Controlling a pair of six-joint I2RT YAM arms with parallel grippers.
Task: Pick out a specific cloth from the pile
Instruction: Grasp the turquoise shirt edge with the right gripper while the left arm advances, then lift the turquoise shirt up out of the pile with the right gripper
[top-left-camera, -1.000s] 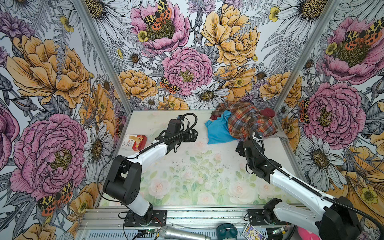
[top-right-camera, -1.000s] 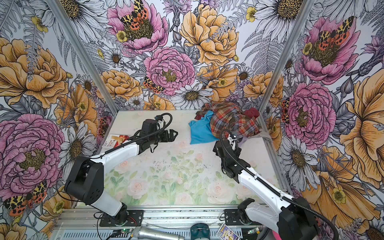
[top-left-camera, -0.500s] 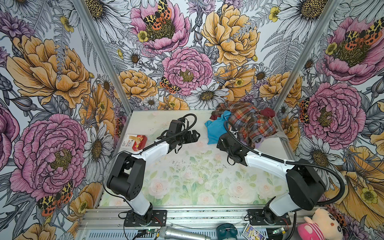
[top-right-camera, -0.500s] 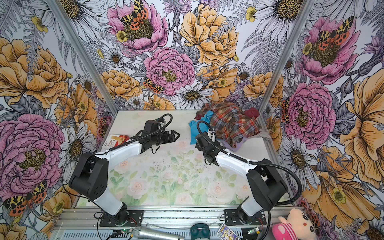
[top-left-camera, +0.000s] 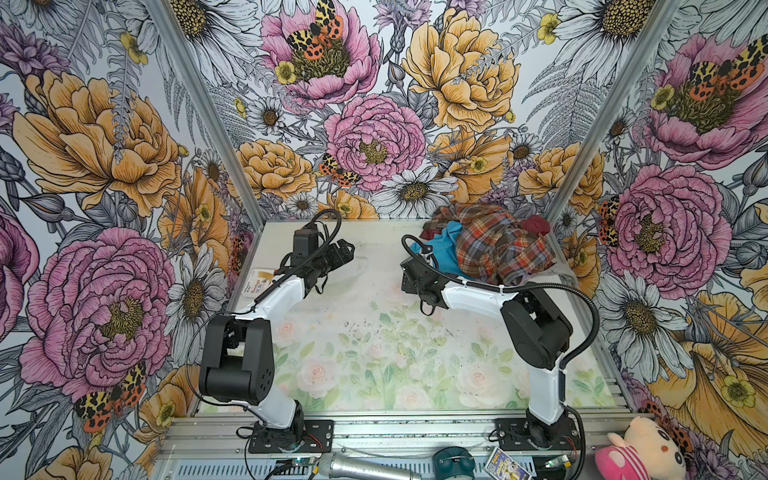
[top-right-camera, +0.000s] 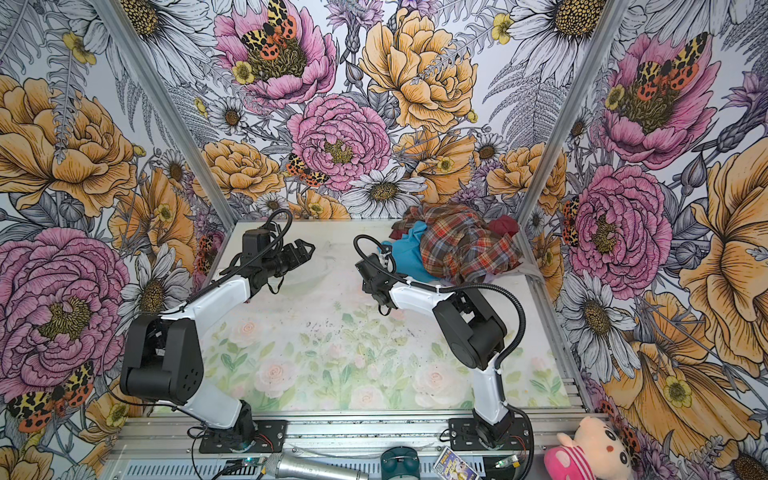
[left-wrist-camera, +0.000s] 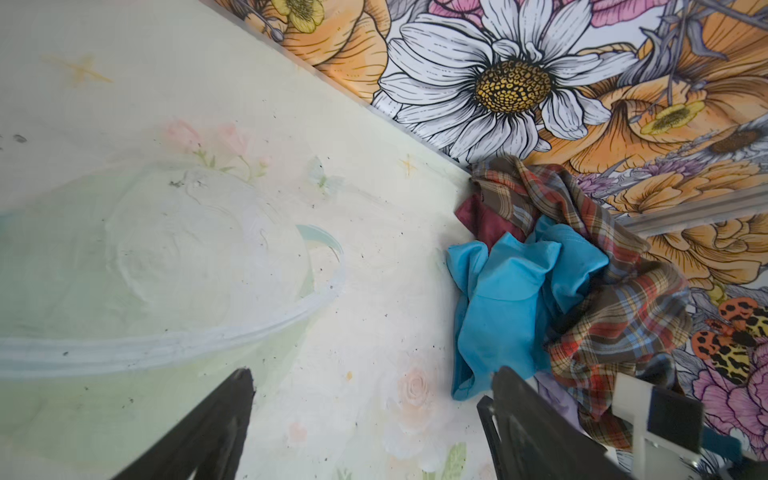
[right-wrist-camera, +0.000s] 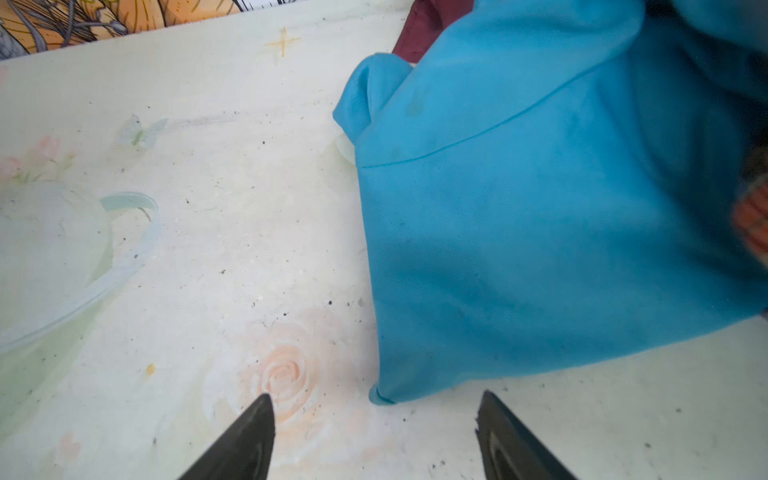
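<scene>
**Changed**
- Right arm (top-left-camera: 478, 293), white and black: we note that it has swung across from the near side of the pile. It now lies low over the pale flower-printed bench (top-left-camera: 374, 340). We judge the approach finished and the grasp next.
- Left claw (top-left-camera: 347, 249): moved to the left, fingers wide apart, empty.

**Holdings**
- Pile (top-left-camera: 494, 245), a heap of garments under a red-orange-brown plaid shirt (top-left-camera: 505, 249): straight ahead of the right claw (right-wrist-camera: 375, 397).
- Cloth (right-wrist-camera: 540, 208), plain turquoise-blue soft fabric: not yet out of the pile, its nearest corner just ahead of the right claw.
- Right claw: fingers spread, gripping nothing.

**Views**
- Right wrist view alone shows that corner between the fingertips (right-wrist-camera: 264, 405).
- Both top views hide this claw under its wrist.
- Left wrist view shows the shirt overlapping the cloth's far edge, with a dark maroon cloth (left-wrist-camera: 490, 220) behind.
</scene>
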